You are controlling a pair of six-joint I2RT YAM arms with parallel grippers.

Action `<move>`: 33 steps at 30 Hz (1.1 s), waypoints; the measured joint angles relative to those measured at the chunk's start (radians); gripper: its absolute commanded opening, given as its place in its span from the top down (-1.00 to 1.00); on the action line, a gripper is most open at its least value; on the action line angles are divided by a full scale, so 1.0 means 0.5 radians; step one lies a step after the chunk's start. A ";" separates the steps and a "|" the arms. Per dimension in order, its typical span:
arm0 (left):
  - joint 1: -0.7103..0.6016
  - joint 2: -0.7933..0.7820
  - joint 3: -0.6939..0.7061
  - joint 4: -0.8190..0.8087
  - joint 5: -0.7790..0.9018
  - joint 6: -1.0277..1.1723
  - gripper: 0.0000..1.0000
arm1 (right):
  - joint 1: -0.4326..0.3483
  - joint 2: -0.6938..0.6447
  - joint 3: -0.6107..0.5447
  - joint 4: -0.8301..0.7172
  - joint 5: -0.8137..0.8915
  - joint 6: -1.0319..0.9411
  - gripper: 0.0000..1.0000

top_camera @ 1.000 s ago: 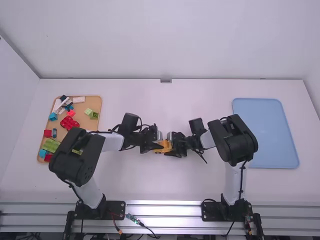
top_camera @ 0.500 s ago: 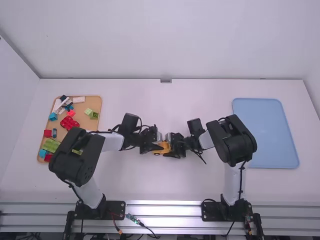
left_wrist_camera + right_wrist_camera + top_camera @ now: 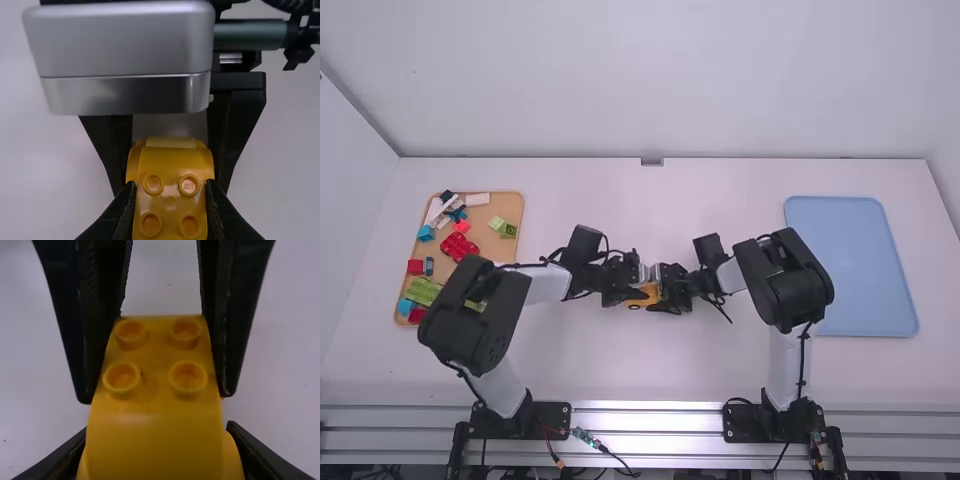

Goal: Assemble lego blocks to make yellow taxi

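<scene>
Mid-table in the high view, my left gripper (image 3: 632, 289) and my right gripper (image 3: 665, 290) face each other at one yellow taxi body (image 3: 648, 294). In the left wrist view, my left gripper (image 3: 170, 210) is shut on the studded end of the yellow body (image 3: 170, 170), its fingers pressed to both sides. The right wrist view has my right gripper (image 3: 157, 450) shut on the rounded end of the yellow body (image 3: 155, 425), with the left gripper's black fingers around the studs. The body's underside is mostly hidden.
A tan tray (image 3: 486, 252) with several red, green, blue and white blocks lies at the left, partly under the left arm. At the right, behind the right arm, is a blue tray (image 3: 860, 270).
The right arm has shifted slightly left. The left gripper has moved very slightly, and both grippers stay at the yellow body.
</scene>
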 measured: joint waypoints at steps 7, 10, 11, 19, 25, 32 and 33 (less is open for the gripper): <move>-0.026 -0.012 0.012 -0.041 -0.072 -0.016 0.97 | -0.001 0.000 0.000 0.003 0.000 0.003 0.22; -0.032 -0.017 0.018 -0.060 -0.095 -0.016 0.96 | -0.001 0.000 0.000 0.005 -0.001 0.003 0.22; -0.034 -0.018 0.021 -0.063 -0.101 -0.017 0.96 | -0.001 -0.001 0.000 0.005 0.000 0.002 0.22; -0.040 -0.016 0.020 -0.055 -0.126 -0.018 0.19 | 0.000 0.000 0.000 0.011 0.013 0.014 0.22; -0.081 0.024 0.020 -0.127 -0.233 -0.031 0.22 | 0.029 0.000 0.004 0.011 0.019 0.024 0.22; -0.081 0.024 0.024 -0.130 -0.260 -0.031 0.26 | 0.029 0.000 0.004 0.008 0.016 0.029 0.22; -0.081 0.024 0.024 -0.130 -0.261 -0.030 0.26 | 0.030 -0.001 0.004 0.008 0.016 0.031 0.22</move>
